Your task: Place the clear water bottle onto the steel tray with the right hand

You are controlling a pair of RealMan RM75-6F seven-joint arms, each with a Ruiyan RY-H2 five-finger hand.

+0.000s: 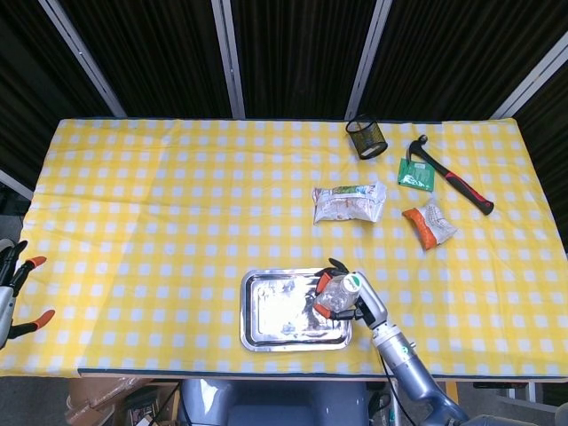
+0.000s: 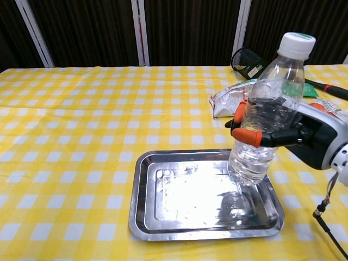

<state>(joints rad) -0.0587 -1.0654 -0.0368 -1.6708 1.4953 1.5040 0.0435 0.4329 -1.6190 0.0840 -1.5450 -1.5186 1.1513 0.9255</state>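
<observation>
Right hand (image 2: 296,136) is wrapped around the clear water bottle (image 2: 265,111), orange-tipped fingers (image 2: 246,136) closed across its middle, bottle upright with the cap up. The bottle is held over the right end of the steel tray (image 2: 144,209); its base is still clearly above the tray floor, not yet in contact. Left hand (image 1: 12,288) is seen at the left bench edge in the head view, fingers spread, nothing held.

For the step in hand, the bottle should be lowered straight down and kept vertical until the base is seated flat inside the raised rim, and only then should the fingers be released; a base set on the sloped rim would likely tip.

Bench (image 1: 160,195) is covered by a yellow checked cloth. A mesh cup (image 1: 366,137), hammer (image 1: 453,177), green packet (image 1: 415,175) and two snack bags (image 1: 350,202) (image 1: 429,223) are left well apart at the far right. Dark curtains with metal frame bars are seen behind.
</observation>
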